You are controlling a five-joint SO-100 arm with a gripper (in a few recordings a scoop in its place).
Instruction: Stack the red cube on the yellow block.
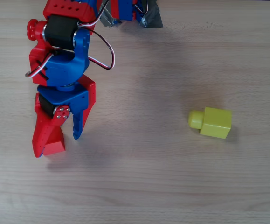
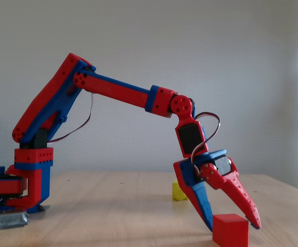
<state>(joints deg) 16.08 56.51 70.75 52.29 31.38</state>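
Gripper (image 1: 58,142) spread wide astride red cube (image 1: 55,143), well apart from yellow block (image 1: 216,122) across bare wooden table (image 1: 139,177).

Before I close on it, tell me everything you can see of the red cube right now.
The red cube is a small, plain, bright-red block with smooth matte faces, like plastic. It sits flat and upright on the wooden table, at the left in the overhead view, far from the yellow block. The gripper is open and straddles it: the red finger overlaps one side, the blue finger stands just off the other. Contact cannot be told.
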